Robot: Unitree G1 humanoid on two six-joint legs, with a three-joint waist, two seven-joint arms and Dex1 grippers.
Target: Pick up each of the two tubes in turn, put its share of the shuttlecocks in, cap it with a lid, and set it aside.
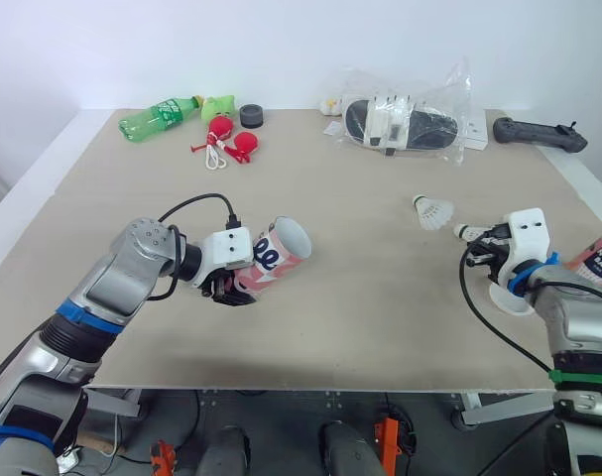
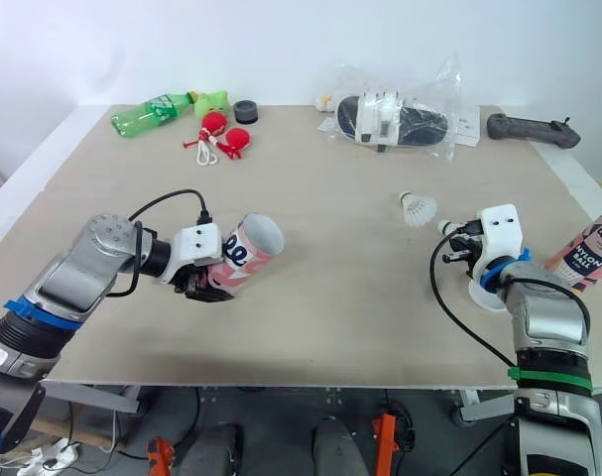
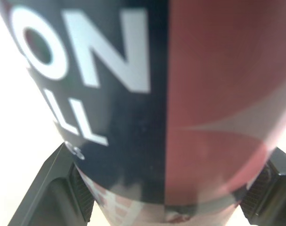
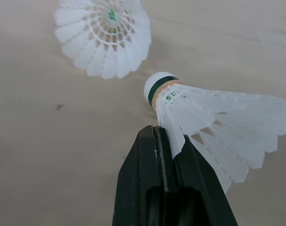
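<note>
Pink and dark blue, the tube (image 1: 276, 256) is squeezed in the left gripper (image 1: 229, 288), slanted over the counter (image 1: 360, 297) with its open mouth tipped toward 2 o'clock. The right gripper (image 4: 167, 141) pinches a shuttlecock (image 4: 218, 117) by its thin feathers only — I think it could slip or bend. That arm reaches low toward 10 o'clock, where another shuttlecock (image 1: 434, 211) lies near.

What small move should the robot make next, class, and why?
Probably carry the right pincer, shut on a shuttlecock, across toward the open mouth of the tube. The left pincer holds that tube tilted, mouth toward the right arm; a loose shuttlecock lies on the table.
</note>
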